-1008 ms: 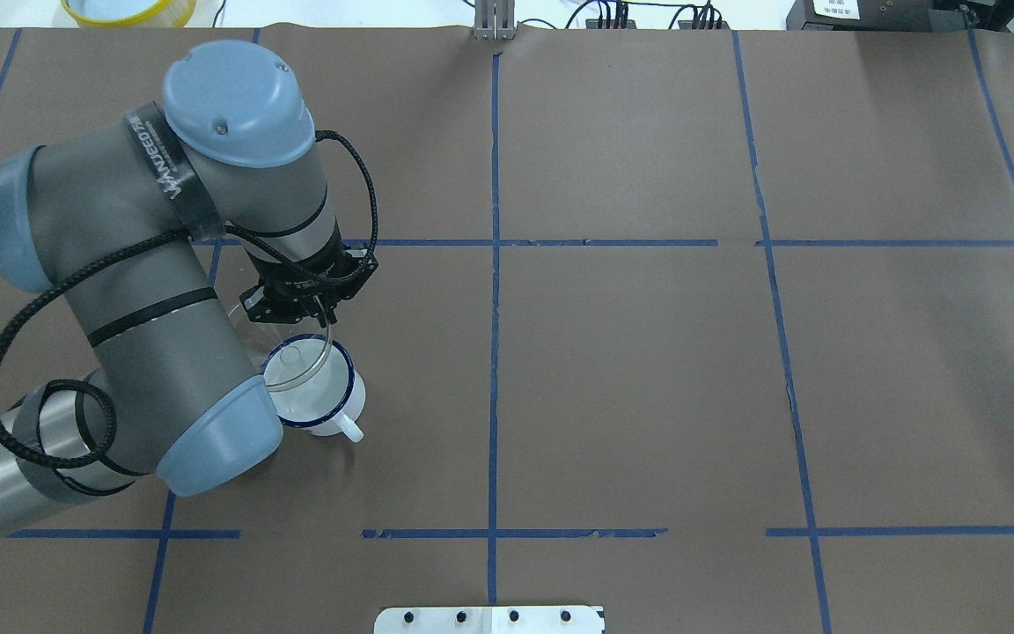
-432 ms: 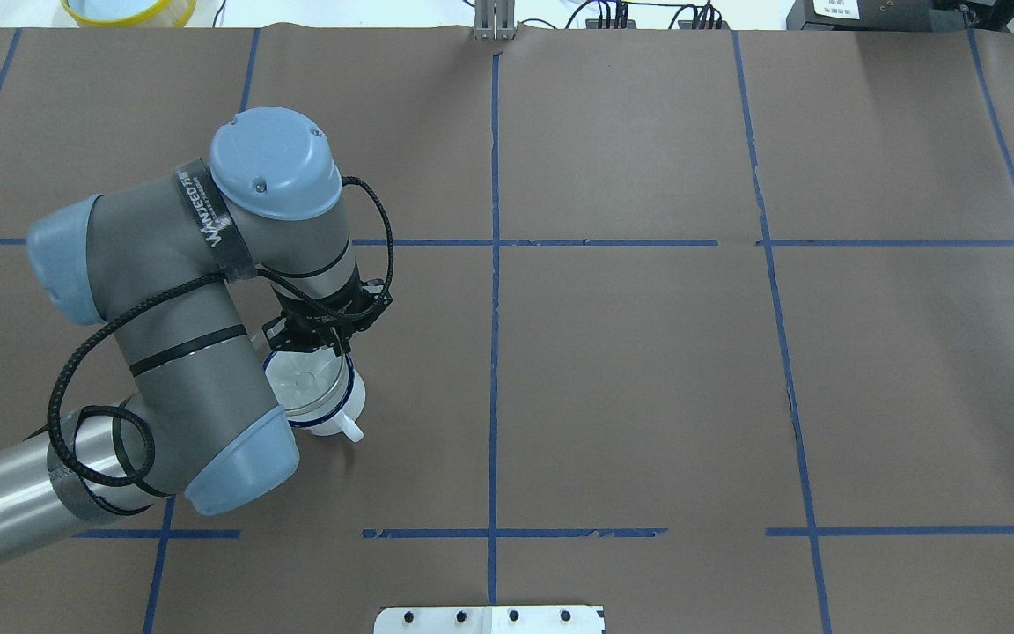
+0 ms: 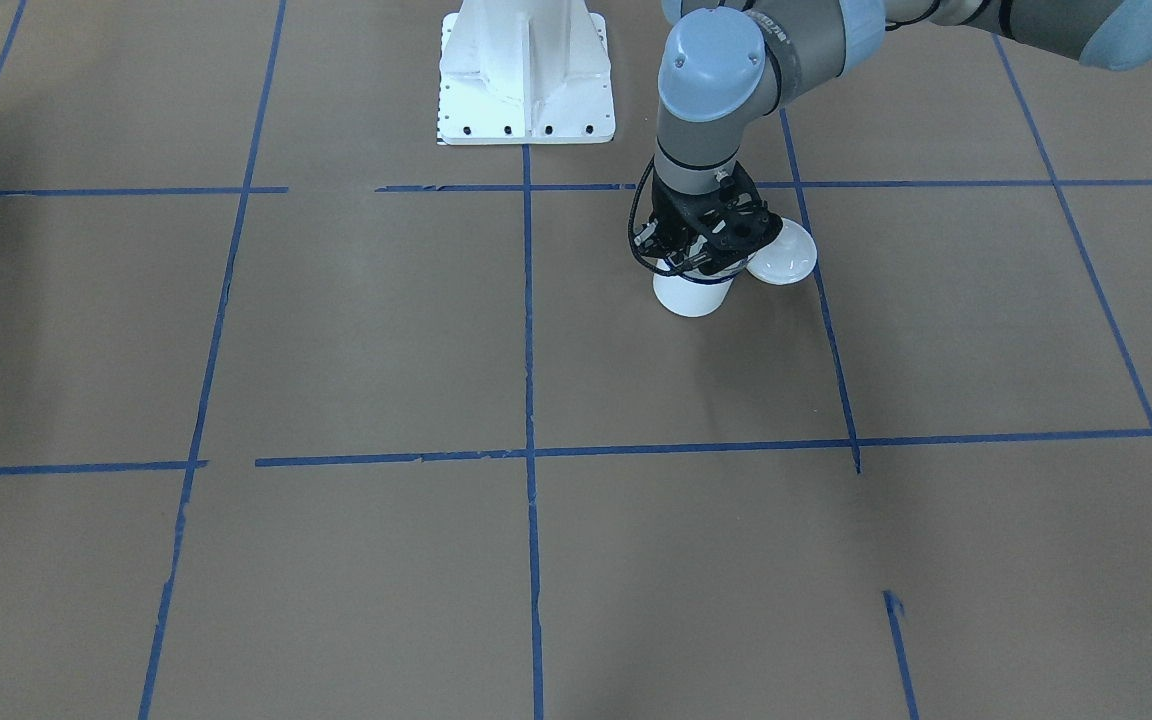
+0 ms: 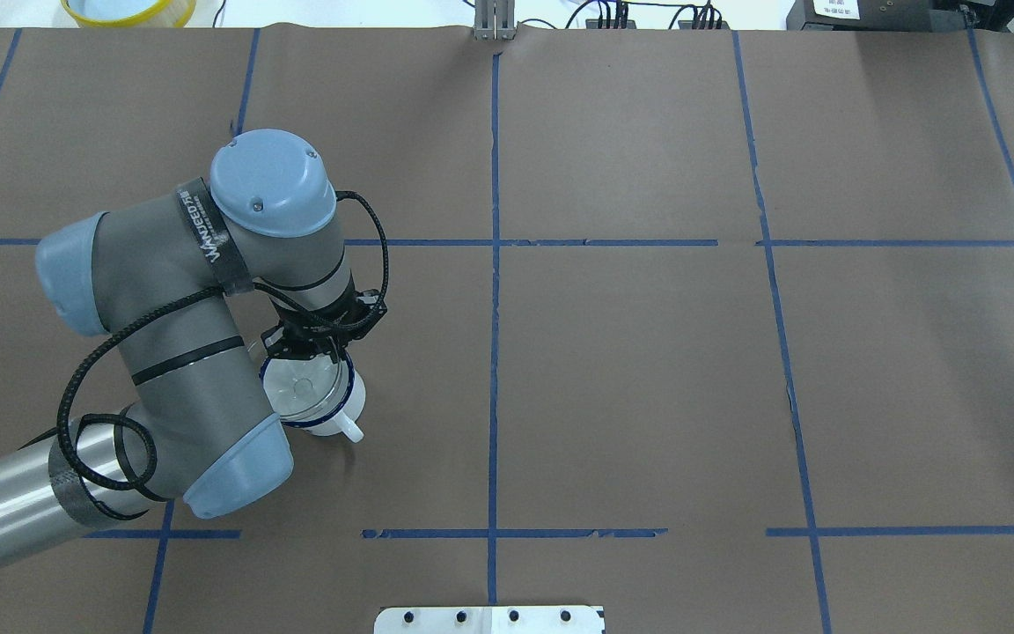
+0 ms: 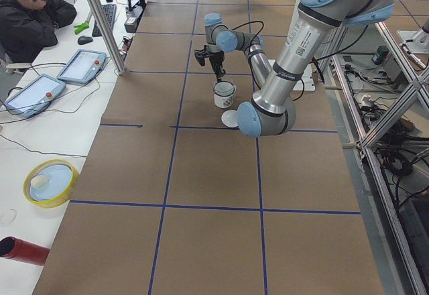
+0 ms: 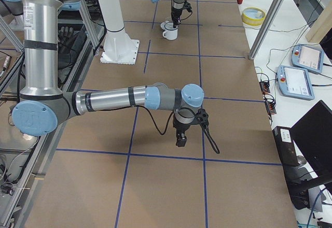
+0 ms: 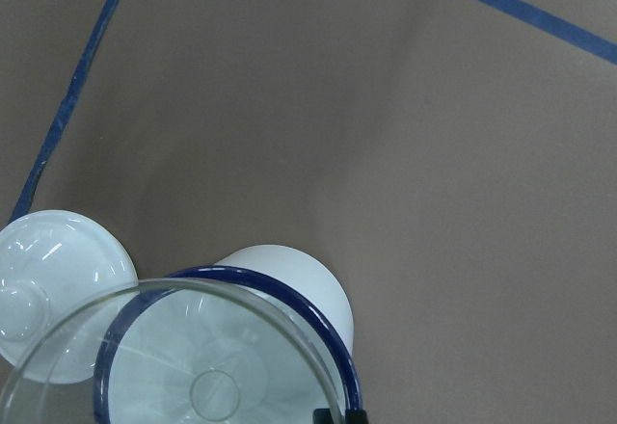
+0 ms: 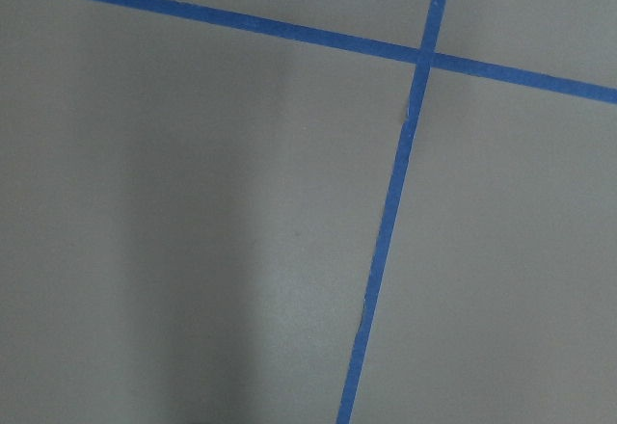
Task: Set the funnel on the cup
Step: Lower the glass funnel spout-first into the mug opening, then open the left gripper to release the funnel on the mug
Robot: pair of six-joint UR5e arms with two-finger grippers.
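Front view: the left gripper (image 3: 698,262) hangs right over the cup (image 3: 693,296), a white lid (image 3: 784,255) just beside it. Overhead: it is closed on the rim of the funnel (image 4: 303,390), which is centred in the cup's mouth (spout down). Left wrist view: the clear rim overlaps the blue one. Right side view: the right gripper (image 6: 181,141) hangs above the table (image 6: 155,186); I cannot tell how far open it is.
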